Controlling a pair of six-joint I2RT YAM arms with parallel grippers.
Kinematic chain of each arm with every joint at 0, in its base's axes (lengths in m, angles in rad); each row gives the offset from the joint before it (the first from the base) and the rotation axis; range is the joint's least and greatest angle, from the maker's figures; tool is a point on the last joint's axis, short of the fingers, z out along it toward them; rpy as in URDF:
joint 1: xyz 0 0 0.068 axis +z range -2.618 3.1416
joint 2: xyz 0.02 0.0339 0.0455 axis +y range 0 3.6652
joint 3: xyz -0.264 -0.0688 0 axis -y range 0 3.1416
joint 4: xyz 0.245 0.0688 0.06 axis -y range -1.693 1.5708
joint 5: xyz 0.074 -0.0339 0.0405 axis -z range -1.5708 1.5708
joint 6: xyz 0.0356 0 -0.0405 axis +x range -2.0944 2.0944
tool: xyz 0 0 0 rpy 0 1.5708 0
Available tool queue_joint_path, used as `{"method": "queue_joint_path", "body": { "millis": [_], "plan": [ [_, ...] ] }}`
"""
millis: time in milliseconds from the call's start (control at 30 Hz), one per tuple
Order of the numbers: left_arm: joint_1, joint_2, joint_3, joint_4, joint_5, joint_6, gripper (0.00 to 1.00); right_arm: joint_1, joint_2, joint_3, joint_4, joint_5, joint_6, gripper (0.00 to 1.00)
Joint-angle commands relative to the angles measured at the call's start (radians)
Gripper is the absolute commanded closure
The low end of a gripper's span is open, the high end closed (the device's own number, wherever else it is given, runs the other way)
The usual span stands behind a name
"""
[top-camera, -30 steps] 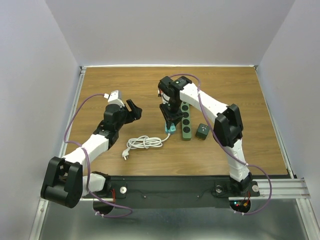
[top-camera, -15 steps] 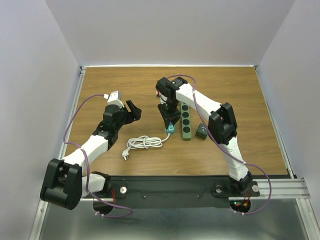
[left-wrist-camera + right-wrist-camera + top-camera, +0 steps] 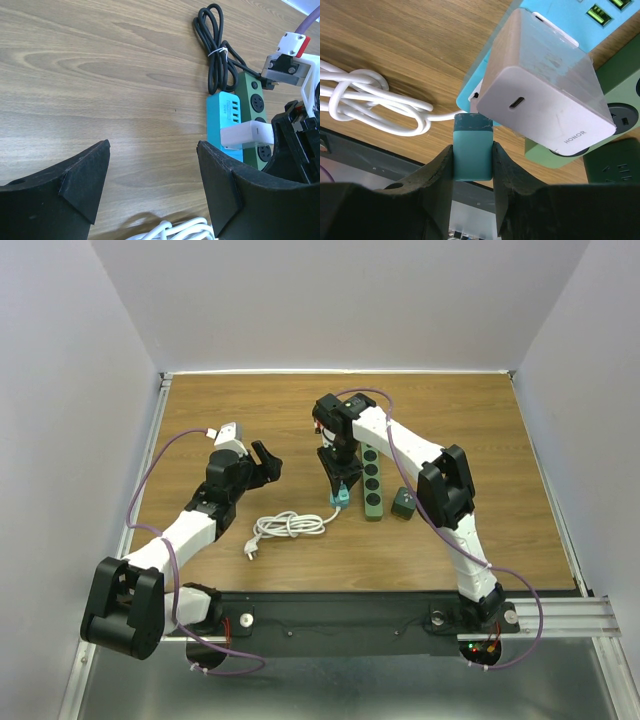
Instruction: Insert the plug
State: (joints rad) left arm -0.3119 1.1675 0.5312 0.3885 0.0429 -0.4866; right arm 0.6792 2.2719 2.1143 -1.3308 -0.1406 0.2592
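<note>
My right gripper (image 3: pixel 340 483) is shut on a teal plug (image 3: pixel 473 152), held between both fingers (image 3: pixel 442 165) just above the near end of a blue power strip (image 3: pixel 607 20). A white charger (image 3: pixel 545 100) sits plugged into that blue strip, close over the plug. The blue strip (image 3: pixel 224 117) lies left of a green power strip (image 3: pixel 371 480). The blue strip's white cable (image 3: pixel 287 526) lies coiled on the table, also in the right wrist view (image 3: pixel 367 102). My left gripper (image 3: pixel 263 461) is open and empty, hovering left of the strips (image 3: pixel 152 145).
A dark adapter block (image 3: pixel 405 504) lies right of the green strip (image 3: pixel 254 102). A bundled black cord (image 3: pixel 218 50) lies beyond the strips. The table's near edge (image 3: pixel 350 592) has a black rail.
My right gripper moved slightly left with the teal plug, then stayed nearly still. The left arm has barely moved.
</note>
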Motion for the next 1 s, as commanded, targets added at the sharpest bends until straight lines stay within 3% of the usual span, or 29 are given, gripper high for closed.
{"method": "queue_joint_path", "body": {
  "millis": [0, 967],
  "plan": [
    [0.005, -0.028, -0.019, 0.026, -0.005, 0.02, 0.18, -0.01, -0.014, 0.007, 0.022, 0.088, 0.006, 1.0],
    [0.013, -0.043, -0.043, 0.024, -0.009, 0.019, 0.18, -0.017, -0.028, 0.006, 0.166, 0.131, 0.074, 1.0]
  ]
}}
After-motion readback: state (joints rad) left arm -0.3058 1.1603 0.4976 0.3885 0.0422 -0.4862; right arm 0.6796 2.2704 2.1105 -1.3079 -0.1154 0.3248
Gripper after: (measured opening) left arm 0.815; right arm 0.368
